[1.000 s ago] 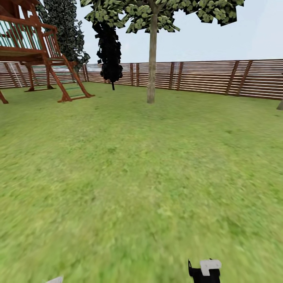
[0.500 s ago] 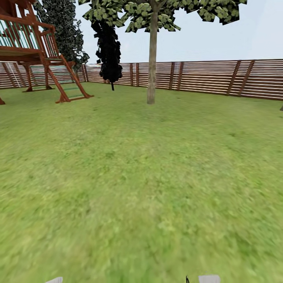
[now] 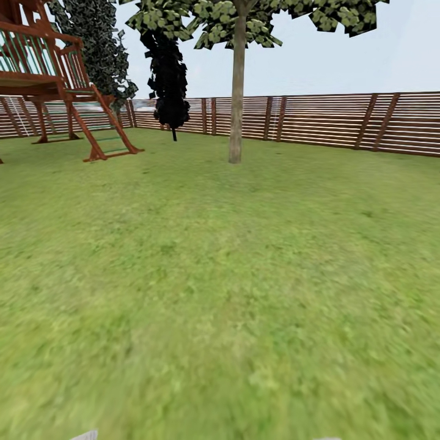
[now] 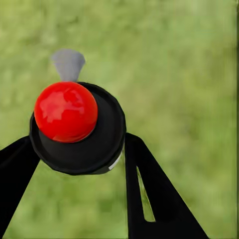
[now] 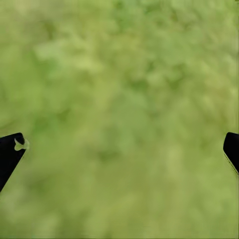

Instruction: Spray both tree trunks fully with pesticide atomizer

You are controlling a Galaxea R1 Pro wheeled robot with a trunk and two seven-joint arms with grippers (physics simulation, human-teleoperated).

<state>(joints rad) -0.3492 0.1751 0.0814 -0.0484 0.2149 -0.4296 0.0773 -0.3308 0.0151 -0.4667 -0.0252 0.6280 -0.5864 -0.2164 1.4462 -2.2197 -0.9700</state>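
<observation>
The lawn (image 3: 220,293) takes up most of the head view, bare and open right up to a brown slat fence (image 3: 330,119) that runs across the back. One tree (image 3: 237,79) stands ahead, a little right of centre, its pale trunk (image 3: 236,122) rising straight from the grass just before the fence, the blocky green crown spreading at the top edge. Nothing lies on the grass between the camera and that trunk. To its left stands a near-black conifer (image 3: 168,79) by the fence, then a leafier dark tree (image 3: 95,49), and at the far left a red-brown wooden play tower (image 3: 46,79) with a slanted ladder.

In the left wrist view, the left gripper (image 4: 74,164) clamps the atomizer (image 4: 77,129), a black round body with a glossy red knob and a grey nozzle, its black fingers (image 4: 149,194) pressed against both sides, over blurred grass.

In the right wrist view, the right gripper (image 5: 119,149) is spread wide with nothing between its fingertips (image 5: 10,152), over grass.
</observation>
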